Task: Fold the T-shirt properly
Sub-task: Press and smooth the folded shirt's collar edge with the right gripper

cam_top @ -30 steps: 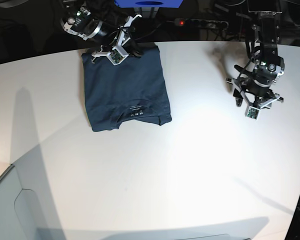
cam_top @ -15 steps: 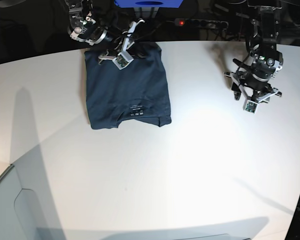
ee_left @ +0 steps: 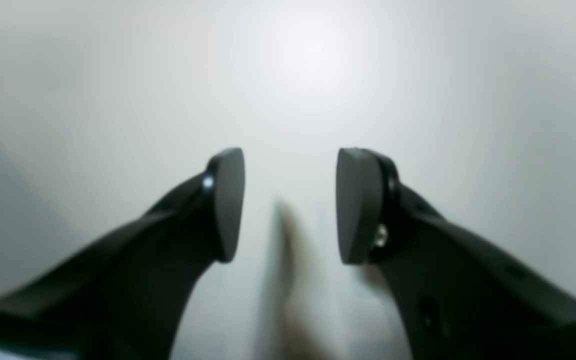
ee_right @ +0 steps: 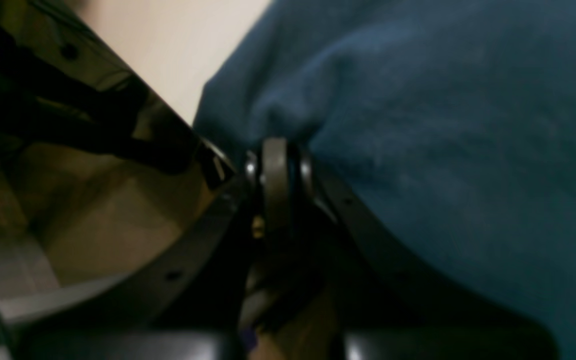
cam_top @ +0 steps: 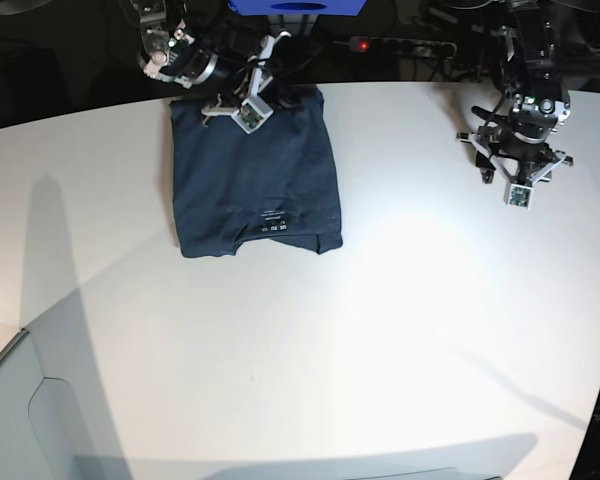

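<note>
The dark navy T-shirt (cam_top: 255,175) lies folded into a rectangle on the white table (cam_top: 380,320), its small white neck label (cam_top: 270,222) near the front edge. My right gripper (cam_top: 286,100) is at the shirt's far edge. In the right wrist view its fingers (ee_right: 277,165) are closed together with navy fabric (ee_right: 418,125) bunched at the tips. My left gripper (cam_top: 492,165) hovers over bare table at the far right, well away from the shirt. In the left wrist view it (ee_left: 290,205) is open and empty.
A blue box (cam_top: 298,8) and a power strip with a red light (cam_top: 395,45) sit behind the table's far edge. A pale grey panel (cam_top: 15,410) stands at the front left corner. The table's edge curves behind both arms.
My right gripper has shifted right along the shirt's far edge and stays well above the table. My left arm has pulled back toward the far edge of the table.
</note>
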Controlling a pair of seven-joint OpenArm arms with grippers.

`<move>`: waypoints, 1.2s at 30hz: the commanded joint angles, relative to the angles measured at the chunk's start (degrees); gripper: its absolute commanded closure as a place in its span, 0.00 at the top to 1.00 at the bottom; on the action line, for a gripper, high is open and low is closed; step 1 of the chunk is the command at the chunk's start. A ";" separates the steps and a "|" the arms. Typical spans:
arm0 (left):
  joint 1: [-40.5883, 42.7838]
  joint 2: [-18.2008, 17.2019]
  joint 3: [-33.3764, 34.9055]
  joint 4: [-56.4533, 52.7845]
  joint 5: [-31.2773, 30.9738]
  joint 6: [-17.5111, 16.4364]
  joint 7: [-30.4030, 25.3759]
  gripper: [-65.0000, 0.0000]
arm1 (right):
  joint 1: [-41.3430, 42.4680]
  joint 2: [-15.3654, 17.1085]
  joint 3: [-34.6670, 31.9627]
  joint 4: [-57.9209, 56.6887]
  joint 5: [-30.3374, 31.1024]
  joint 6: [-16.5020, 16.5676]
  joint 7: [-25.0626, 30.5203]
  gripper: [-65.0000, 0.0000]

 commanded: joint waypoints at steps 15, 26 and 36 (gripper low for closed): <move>3.73 3.57 -5.80 0.94 -0.13 -0.04 -0.72 0.35 | -3.72 3.33 2.02 18.03 0.98 0.55 0.87 0.00; 7.16 3.57 -5.88 0.77 -0.13 -0.04 -1.24 0.00 | -5.04 3.42 19.52 18.74 1.16 0.55 0.87 0.00; 7.78 3.66 -5.80 0.50 -0.13 -0.04 -0.89 0.00 | -3.01 3.42 23.21 7.57 1.25 0.63 1.14 0.00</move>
